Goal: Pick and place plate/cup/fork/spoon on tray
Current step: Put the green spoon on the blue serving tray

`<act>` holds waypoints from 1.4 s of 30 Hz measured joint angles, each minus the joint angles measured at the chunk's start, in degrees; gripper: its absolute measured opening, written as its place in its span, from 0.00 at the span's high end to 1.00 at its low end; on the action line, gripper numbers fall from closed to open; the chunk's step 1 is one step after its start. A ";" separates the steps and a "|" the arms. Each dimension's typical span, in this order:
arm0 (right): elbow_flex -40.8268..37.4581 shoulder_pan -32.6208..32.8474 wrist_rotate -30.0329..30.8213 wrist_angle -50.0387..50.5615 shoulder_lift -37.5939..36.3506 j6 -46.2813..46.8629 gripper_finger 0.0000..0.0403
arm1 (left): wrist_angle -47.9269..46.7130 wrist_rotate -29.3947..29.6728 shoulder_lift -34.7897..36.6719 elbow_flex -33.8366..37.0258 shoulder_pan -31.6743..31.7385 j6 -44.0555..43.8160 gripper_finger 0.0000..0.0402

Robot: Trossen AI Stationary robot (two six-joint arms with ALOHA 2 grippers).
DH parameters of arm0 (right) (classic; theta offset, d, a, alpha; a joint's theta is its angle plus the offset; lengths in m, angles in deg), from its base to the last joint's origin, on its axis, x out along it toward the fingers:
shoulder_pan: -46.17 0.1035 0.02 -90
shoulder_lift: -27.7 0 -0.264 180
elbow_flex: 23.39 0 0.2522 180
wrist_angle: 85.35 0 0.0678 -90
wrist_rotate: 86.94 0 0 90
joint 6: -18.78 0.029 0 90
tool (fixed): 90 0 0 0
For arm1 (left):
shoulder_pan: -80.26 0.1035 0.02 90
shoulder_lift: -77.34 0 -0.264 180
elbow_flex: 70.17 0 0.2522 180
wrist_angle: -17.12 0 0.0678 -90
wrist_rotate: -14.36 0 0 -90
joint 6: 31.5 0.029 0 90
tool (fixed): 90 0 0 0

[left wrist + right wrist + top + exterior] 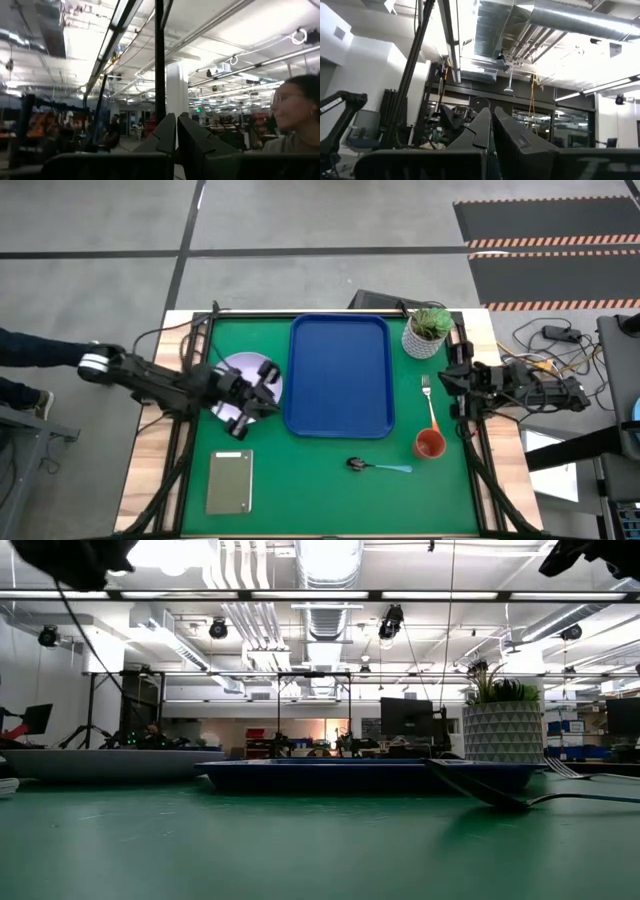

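Nothing is on the tray yet, so by the look of it the job stands at its very start, with the first pick not begun.

Near the front edge of the green surface [330, 500] lies the spoon [380, 466], dark bowl pointing left and light blue handle to the right, flat and alone. Just beyond its handle end sits the small red-orange cup [429, 444], upright and open at the top. The fork [429, 402] lies just behind the cup, orange handle toward it and silver tines pointing away; I cannot tell whether handle and cup touch. The cup and fork are to the right of the tray, the spoon in front of it, all three clear of it.

The dark blue tray [339, 375] lies lengthwise in the middle, bare inside. To its left, just beside its rim, is the pale lavender plate [244, 376], round and shallow, partly hidden under the left gripper [256, 394]. That gripper hangs over the plate's near edge; in its wrist view the jaws stand closed together, holding nothing and pointing out at the room.

The right gripper [462, 385] waits at the right edge of the surface, near the fork, its jaws likewise closed and empty.

The plate seems the likely first item: the left jaws would have to open, tip downward and catch the plate's thin rim, then lift it across the tray's raised edge.
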 joint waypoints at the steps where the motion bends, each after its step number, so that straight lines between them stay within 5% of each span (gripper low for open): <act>1: 0.54 0.00 -0.01 0.10 0.13 -0.05 0.98 | -0.84 0.50 -1.49 -1.59 -0.16 -1.12 1.00; 8: 4.55 0.00 -0.08 6.12 0.48 3.15 0.98 | -15.05 3.38 -9.26 -10.79 -1.30 -14.51 1.00; 17: 4.98 0.00 -0.19 11.94 0.48 8.90 0.98 | -59.77 20.36 -12.36 -22.50 -6.10 -15.31 1.00; 24: 4.91 0.00 -0.22 14.73 0.46 10.67 0.98 | -71.07 20.60 -15.58 -27.56 -9.04 -17.09 1.00; 31: 4.91 0.02 -0.24 17.68 0.41 13.11 0.98 | -95.80 20.79 -17.43 -32.42 -11.02 -37.08 1.00; 35: 4.89 0.02 -0.24 17.95 0.38 13.10 0.98 | -96.16 20.83 -19.68 -34.17 -12.73 -42.62 1.00; 42: 5.10 0.02 -0.30 17.92 0.35 13.10 0.98 | -92.84 20.81 -27.73 -42.48 -13.73 -38.70 1.00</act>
